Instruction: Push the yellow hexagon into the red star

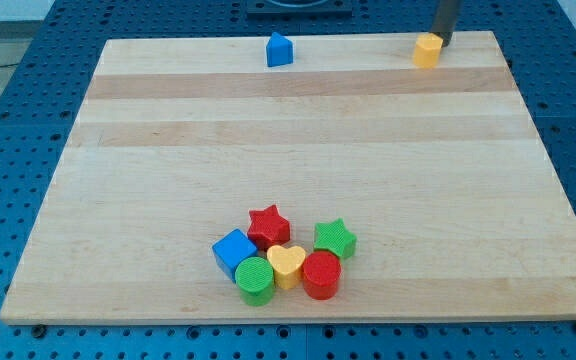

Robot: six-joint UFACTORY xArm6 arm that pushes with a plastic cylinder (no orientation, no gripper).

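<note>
The yellow hexagon (427,49) sits near the view's top right edge of the wooden board (298,130). My tip (442,43) stands just right of and behind the hexagon, touching or almost touching it. The red star (268,226) lies far away near the view's bottom, at the top of a cluster of blocks.
Around the red star are a blue cube (233,252), a green cylinder (255,279), a yellow heart (287,265), a red cylinder (321,275) and a green star (335,239). A blue block (279,49) stands near the top edge.
</note>
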